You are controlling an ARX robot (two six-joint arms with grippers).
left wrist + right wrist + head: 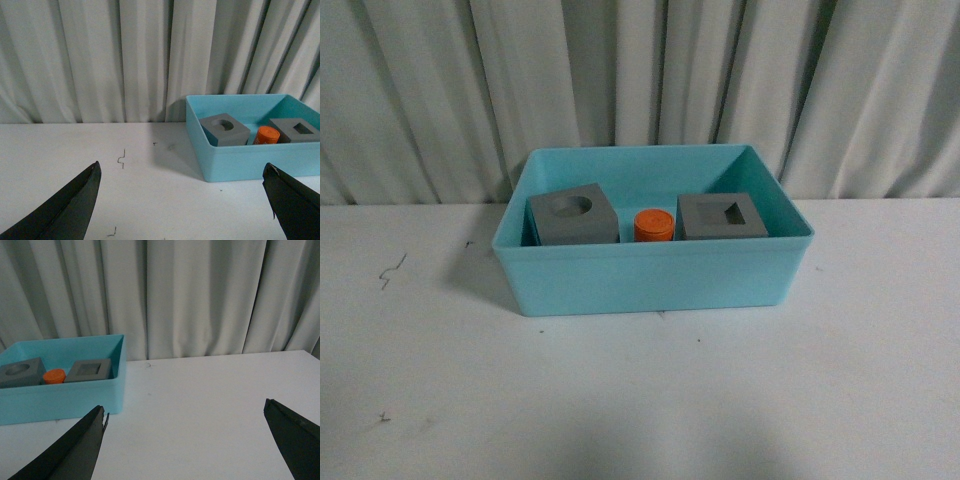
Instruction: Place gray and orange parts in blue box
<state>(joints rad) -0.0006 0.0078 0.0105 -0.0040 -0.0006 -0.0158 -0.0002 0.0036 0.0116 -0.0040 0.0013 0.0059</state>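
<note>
While our left tool (181, 200) and right tool (185, 442) both sit with fingers spread wide apart over the white bench (640, 400), gripping nothing, all three parts are in the blue box (650, 280) at 12 o'clock in the front view. Inside, the round-recess gray cube (574, 215) is at 9 o'clock, the orange cylinder (654, 225) sits in the middle, and the rectangular-recess gray cube (722, 216) is at 3.

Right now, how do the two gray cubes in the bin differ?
The left cube has a round recess; the right cube has a rectangular one. The left cube sits slightly turned; the right cube sits about square to the bin wall. Both are matte gray, similar in size, flanking the orange cylinder.
</note>
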